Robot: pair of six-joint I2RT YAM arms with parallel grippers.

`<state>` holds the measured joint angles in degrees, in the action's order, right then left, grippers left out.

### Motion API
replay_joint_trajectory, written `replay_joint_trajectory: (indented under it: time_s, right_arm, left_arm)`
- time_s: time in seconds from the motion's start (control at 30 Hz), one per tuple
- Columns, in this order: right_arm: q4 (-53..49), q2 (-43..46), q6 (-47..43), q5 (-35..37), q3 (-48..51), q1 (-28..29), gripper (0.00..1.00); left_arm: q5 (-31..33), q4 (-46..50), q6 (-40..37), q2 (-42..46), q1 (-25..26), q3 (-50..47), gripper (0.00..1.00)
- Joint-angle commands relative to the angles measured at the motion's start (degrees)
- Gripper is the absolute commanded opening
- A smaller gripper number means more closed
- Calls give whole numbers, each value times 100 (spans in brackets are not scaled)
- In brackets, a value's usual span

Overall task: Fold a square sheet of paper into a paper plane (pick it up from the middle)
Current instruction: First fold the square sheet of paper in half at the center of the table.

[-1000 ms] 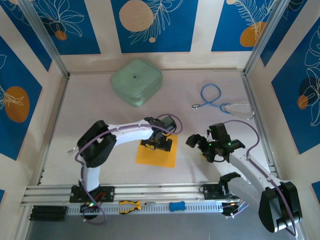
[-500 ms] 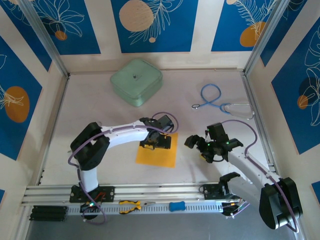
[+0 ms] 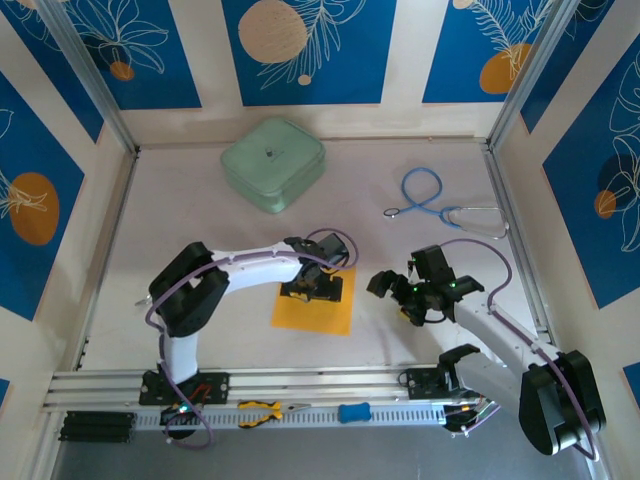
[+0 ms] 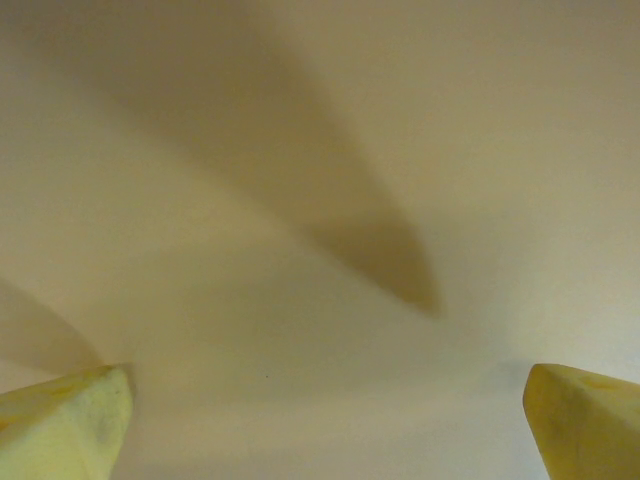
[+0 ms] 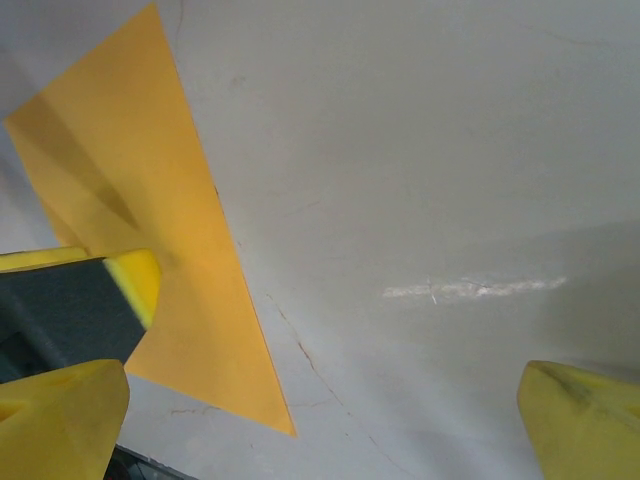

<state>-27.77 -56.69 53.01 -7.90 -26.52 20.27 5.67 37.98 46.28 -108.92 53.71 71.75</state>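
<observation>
Square sheet of paper (image 3: 312, 312) is laid flat mid-table, its 12 o'clock edge covered by the left gripper (image 3: 314, 289), fingers apart. At 3 o'clock the right gripper (image 3: 394, 297) is spread wide. Farther back, a stethoscope (image 3: 425, 195) and green case (image 3: 273, 163) are seen.

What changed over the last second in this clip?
The left end effector stayed over the far part of the square sheet of paper. The right end effector crept a little left toward it. Both stay open, gripping nothing. The sheet and the mint-green case haven't moved.
</observation>
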Motion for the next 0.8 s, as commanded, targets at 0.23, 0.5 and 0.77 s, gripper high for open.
replay_joint_trajectory:
  time_s: [0.23,0.5,0.77]
  right_arm:
    - [-171,9,79,74,-191,177,100]
    - [-135,56,150,85,-118,205,100]
    - [-98,36,182,137,-99,208,100]
  left_arm:
    - [-66,8,-14,-199,-72,-47,100]
    - [-134,-61,-23,-241,-89,-98,99]
    - [-137,-54,-32,-259,-87,-91,98]
